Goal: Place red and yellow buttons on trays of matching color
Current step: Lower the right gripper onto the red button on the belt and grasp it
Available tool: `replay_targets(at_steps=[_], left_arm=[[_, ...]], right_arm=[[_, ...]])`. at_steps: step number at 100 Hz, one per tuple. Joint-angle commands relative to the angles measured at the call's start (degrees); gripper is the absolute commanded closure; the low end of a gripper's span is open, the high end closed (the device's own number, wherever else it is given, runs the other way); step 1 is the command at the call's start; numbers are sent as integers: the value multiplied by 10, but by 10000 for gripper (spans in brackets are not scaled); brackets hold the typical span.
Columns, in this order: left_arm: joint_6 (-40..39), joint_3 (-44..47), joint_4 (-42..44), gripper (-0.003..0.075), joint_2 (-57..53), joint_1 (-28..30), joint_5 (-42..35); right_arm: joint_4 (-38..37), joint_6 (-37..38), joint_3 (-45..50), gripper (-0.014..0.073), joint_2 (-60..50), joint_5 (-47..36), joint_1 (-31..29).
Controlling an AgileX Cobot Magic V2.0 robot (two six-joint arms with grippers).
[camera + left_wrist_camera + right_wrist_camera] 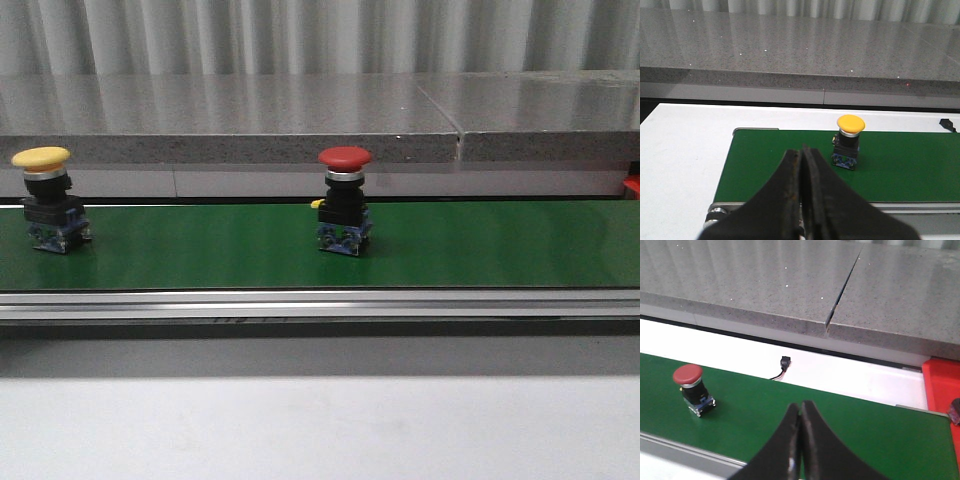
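The yellow button [47,200] and red button [345,202] stand well apart on the green belt [200,250]. The right wrist view shows the red tray [941,385] best. The left gripper [802,152] and right gripper [800,407] are both pressed together, holding nothing.

The belt [220,250] under my buttons looks like matt green cloth or rubber, edged by a brushed metal rail [320,305]. The yellow button [42,158] and red button [345,157] wear smooth plastic caps over shiny metal collars. Behind them, a speckled stone ledge [230,110] — polished and glossy. My fingers [790,200] look matt black — slightly scuffed.
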Motion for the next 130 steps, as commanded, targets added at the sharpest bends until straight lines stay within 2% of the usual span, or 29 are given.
replay_targets(at_steps=[1, 17, 24, 40, 59, 103, 130], left_arm=[[1, -14, 0, 741, 6, -4, -41], [1, -14, 0, 741, 6, -4, -41], [1, -14, 0, 741, 6, -4, -41], [1, -14, 0, 741, 6, -4, -41], [1, -14, 0, 741, 6, -4, -41], [1, -14, 0, 741, 6, -4, -41], [1, -14, 0, 741, 6, -4, -41]], right_arm=[[27, -2, -15, 463, 1, -1, 0], [48, -2, -15, 48, 1, 20, 0], [51, -2, -15, -44, 1, 17, 0], [62, -1, -26, -6, 32, 26, 0], [61, -8, -77, 0, 133, 49, 8], [57, -88, -144, 0, 383, -3, 126], [57, -101, -176, 0, 489, -49, 192]])
